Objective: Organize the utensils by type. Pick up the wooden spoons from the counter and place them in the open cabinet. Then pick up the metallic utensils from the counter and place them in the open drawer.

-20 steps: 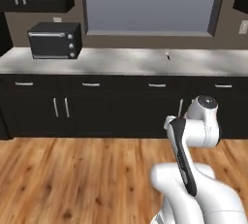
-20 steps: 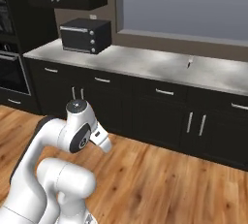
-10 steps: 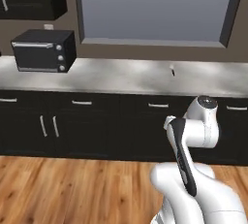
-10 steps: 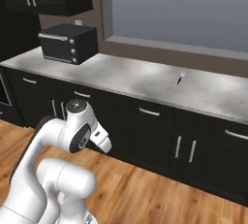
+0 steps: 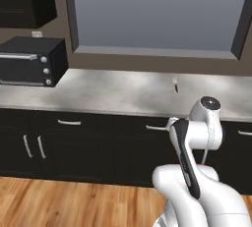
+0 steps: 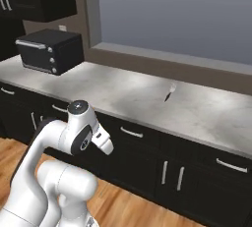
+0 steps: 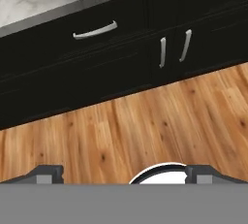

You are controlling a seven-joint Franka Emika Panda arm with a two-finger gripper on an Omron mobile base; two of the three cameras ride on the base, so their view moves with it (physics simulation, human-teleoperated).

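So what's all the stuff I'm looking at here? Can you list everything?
counter: one, white-grey marble, running along the wall under the window
toaster oven: one, black with silver knobs, at the left end of the counter
small utensil: one, silver with a dark end, lying on the counter near the window; too small to tell its type
window: one, grey pane in a dark frame, above the counter
cabinet fronts: black with silver handles, under the counter
floor: wooden planks, orange-brown
arm: one, white with dark joints
hand: one, open, holding nothing, pointing down at the floor
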